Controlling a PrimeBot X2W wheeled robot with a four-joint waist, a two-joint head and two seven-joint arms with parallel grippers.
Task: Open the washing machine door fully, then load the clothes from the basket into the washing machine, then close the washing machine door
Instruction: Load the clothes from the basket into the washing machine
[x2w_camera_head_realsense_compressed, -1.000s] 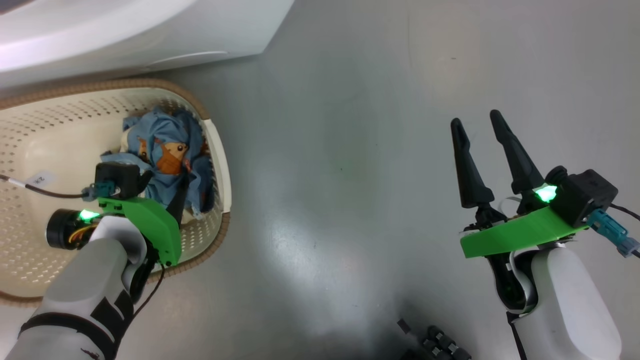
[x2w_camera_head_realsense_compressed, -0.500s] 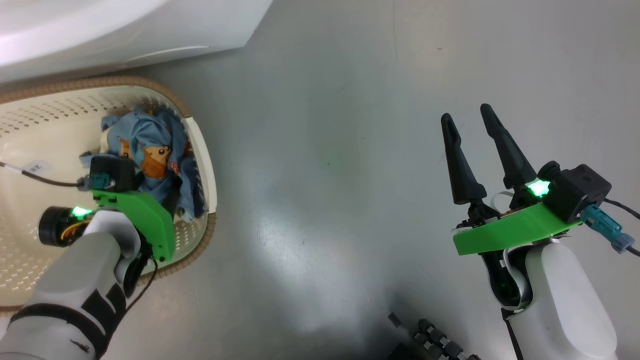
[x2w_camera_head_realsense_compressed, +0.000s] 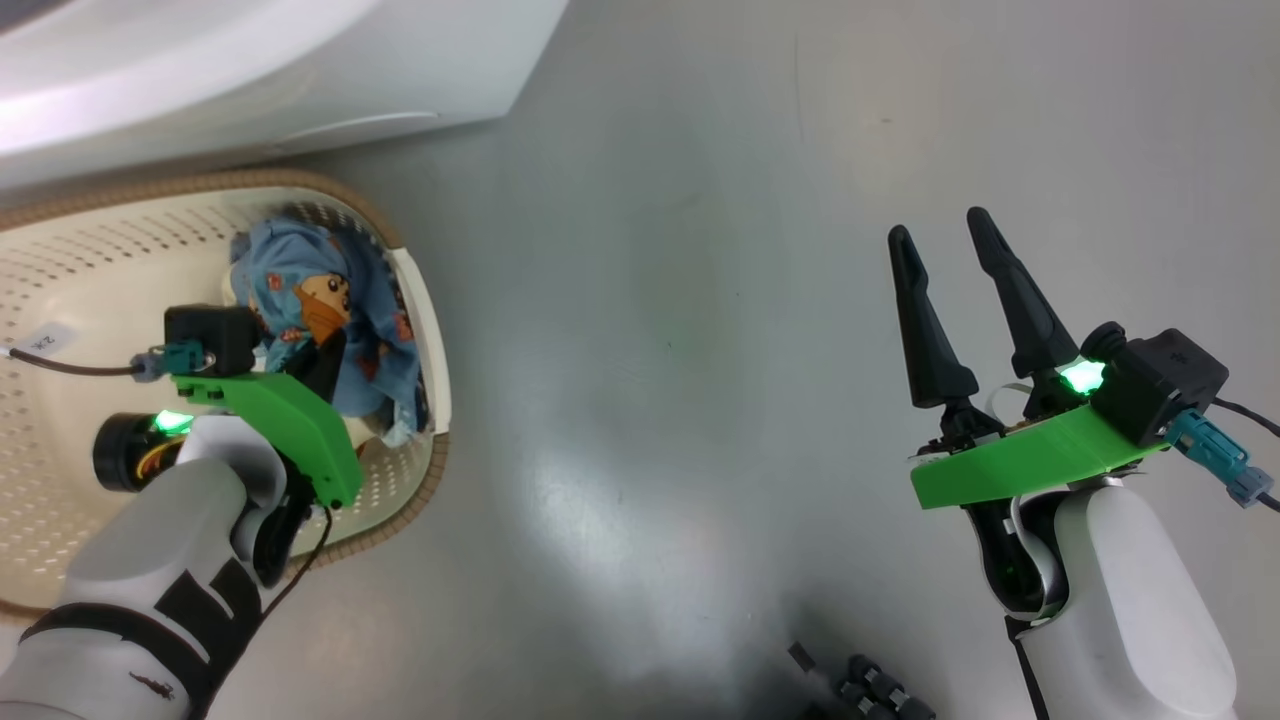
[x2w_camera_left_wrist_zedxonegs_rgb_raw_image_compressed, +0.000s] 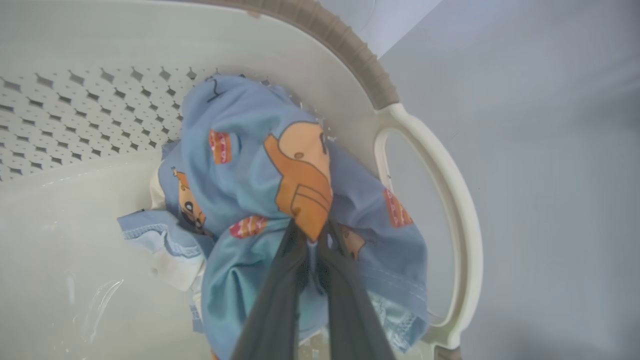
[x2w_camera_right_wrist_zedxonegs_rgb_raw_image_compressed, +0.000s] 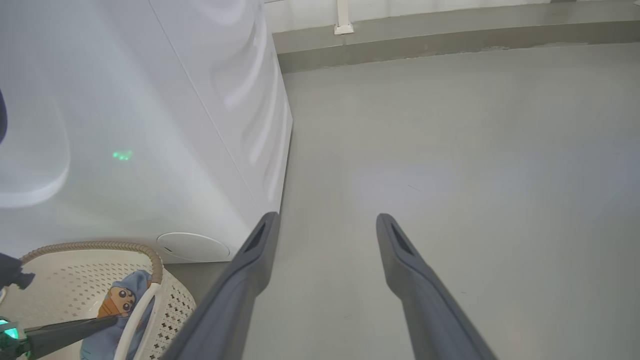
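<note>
The cream perforated basket (x2w_camera_head_realsense_compressed: 100, 250) stands on the floor against the front of the white washing machine (x2w_camera_head_realsense_compressed: 300, 60). The light blue clothes (x2w_camera_head_realsense_compressed: 300, 290) with orange figures lie bunched in its right end, by the handle (x2w_camera_left_wrist_zedxonegs_rgb_raw_image_compressed: 450, 175). My left gripper (x2w_camera_head_realsense_compressed: 325, 350) reaches down into the basket and is shut on a fold of the clothes (x2w_camera_left_wrist_zedxonegs_rgb_raw_image_compressed: 250, 150), its tips (x2w_camera_left_wrist_zedxonegs_rgb_raw_image_compressed: 312, 232) pinching the orange print. My right gripper (x2w_camera_head_realsense_compressed: 937, 225) hangs open over bare floor, far to the right. The right wrist view shows that gripper (x2w_camera_right_wrist_zedxonegs_rgb_raw_image_compressed: 327, 217), the machine (x2w_camera_right_wrist_zedxonegs_rgb_raw_image_compressed: 150, 125) and the basket (x2w_camera_right_wrist_zedxonegs_rgb_raw_image_compressed: 90, 245). The washing machine door is out of view.
Grey floor (x2w_camera_head_realsense_compressed: 650, 350) stretches between the basket and my right arm. A dark ribbed part (x2w_camera_head_realsense_compressed: 870, 690) of my base shows at the bottom edge. A round cover (x2w_camera_right_wrist_zedxonegs_rgb_raw_image_compressed: 192, 246) sits low on the machine's front. A wall base (x2w_camera_right_wrist_zedxonegs_rgb_raw_image_compressed: 450, 45) runs far behind.
My left gripper has closed on the clothes, and the bundle now stands bunched up higher. The head view shifted a little. My right arm has stayed put.
</note>
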